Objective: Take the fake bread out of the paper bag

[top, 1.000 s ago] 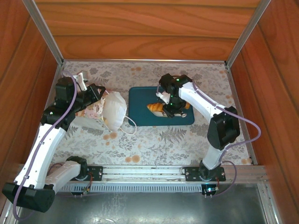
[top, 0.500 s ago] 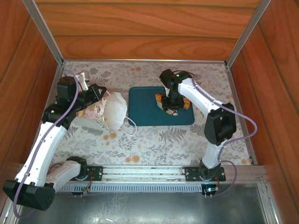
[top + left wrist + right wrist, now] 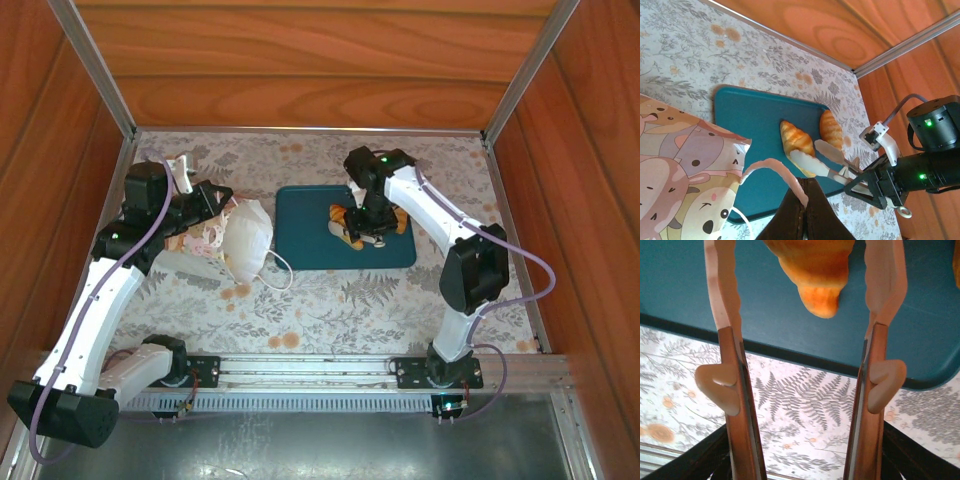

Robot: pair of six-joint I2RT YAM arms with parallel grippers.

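With two croissants (image 3: 796,140) on the tray (image 3: 740,115) at centre frame, my right fingers (image 3: 722,285) stand released around one and my left fingers (image 3: 790,220) clench the handle (image 3: 775,167) of the bag (image 3: 245,238) at left, any bread inside hidden from me.

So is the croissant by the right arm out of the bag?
Out. The croissant lies on the teal tray, between open jaws.

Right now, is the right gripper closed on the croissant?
No, the fingers of the right gripper stand apart, with teal tray showing between each and the croissant.
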